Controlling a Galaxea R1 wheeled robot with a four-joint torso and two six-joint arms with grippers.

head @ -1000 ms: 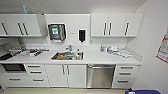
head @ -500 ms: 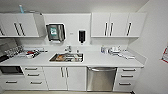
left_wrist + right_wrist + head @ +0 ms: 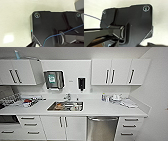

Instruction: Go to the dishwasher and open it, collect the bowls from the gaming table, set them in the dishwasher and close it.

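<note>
The dishwasher (image 3: 102, 128) with its stainless-steel front sits closed under the white counter, low in the head view and right of centre. A horizontal bar handle (image 3: 102, 119) runs across its top. The bowls and the gaming table are out of view. Both wrist views look down past the robot's own dark plate onto a pale speckled floor (image 3: 15, 18).
A steel sink (image 3: 66, 106) with dishes in it is set in the counter left of the dishwasher. White drawers (image 3: 130, 126) flank it on the right, cabinet doors (image 3: 62, 127) on the left. A dish rack (image 3: 28, 101) stands far left. A wall (image 3: 156, 102) closes the right side.
The kitchen front has grown larger and slid down in the head view, so the camera has moved closer. The dishwasher stays closed.
</note>
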